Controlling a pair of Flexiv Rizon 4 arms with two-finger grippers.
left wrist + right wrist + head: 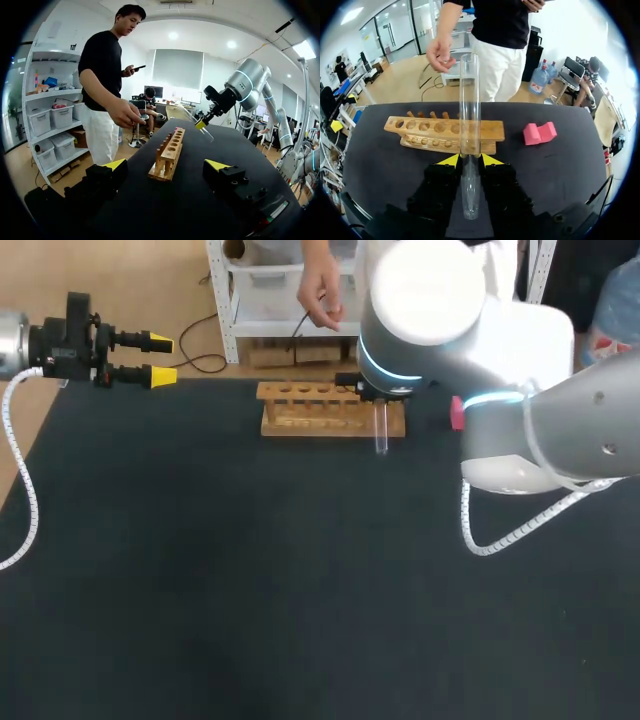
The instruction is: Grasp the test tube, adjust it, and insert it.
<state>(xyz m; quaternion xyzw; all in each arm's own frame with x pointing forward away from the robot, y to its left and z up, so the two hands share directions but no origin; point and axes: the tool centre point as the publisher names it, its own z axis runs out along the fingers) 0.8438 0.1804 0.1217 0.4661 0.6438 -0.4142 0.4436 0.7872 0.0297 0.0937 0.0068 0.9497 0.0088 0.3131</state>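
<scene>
A clear glass test tube (469, 115) is clamped between the yellow tips of my right gripper (469, 160), which is shut on it. The tube runs out ahead of the fingers, across the wooden rack (430, 131) with its row of several holes. From the head view the tube (381, 430) hangs at the right end of the rack (330, 410), under my right wrist. In the left wrist view the tube (192, 117) is tilted above the rack's far end (169, 152). My left gripper (160, 358) stands open at the table's far left corner, holding nothing.
A pink block (539, 133) lies on the black tabletop (250, 570) just to the right of the rack. My right arm's white body (520, 410) covers the table's right rear part.
</scene>
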